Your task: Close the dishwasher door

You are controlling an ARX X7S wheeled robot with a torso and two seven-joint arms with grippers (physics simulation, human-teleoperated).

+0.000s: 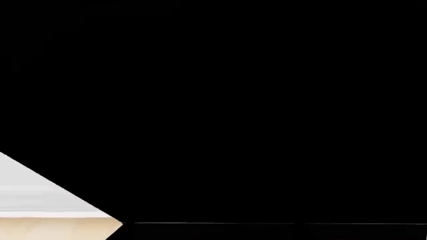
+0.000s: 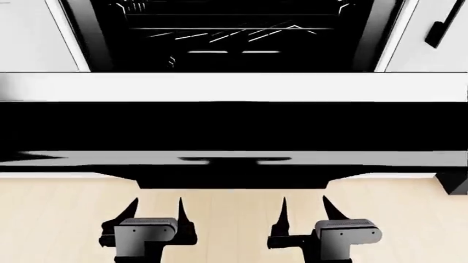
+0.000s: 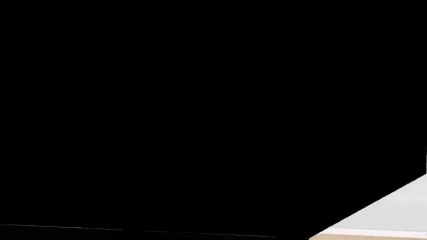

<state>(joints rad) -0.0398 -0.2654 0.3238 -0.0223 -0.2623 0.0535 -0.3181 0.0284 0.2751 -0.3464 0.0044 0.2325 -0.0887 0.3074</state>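
The dishwasher door (image 2: pixel 234 126) hangs open, a glossy black panel across the whole head view, with a pale edge (image 2: pixel 234 87) on its far side and a silver-grey bar (image 2: pixel 109 159) along its near side. My left gripper (image 2: pixel 155 211) and right gripper (image 2: pixel 308 211) sit just in front of the near edge, low over the floor. Both are open, empty, fingers pointing toward the door and apart from it. Black door surface (image 1: pixel 233 100) fills the left wrist view, and the same door surface (image 3: pixel 200 100) fills the right wrist view; no fingers show there.
Behind the door is the open dishwasher cavity with wire racks (image 2: pixel 234 33). White cabinet fronts flank it, the right one with a black handle (image 2: pixel 437 27). Pale wood floor (image 2: pixel 58 219) lies under my arms. A dark object (image 2: pixel 455 183) sits at the far right.
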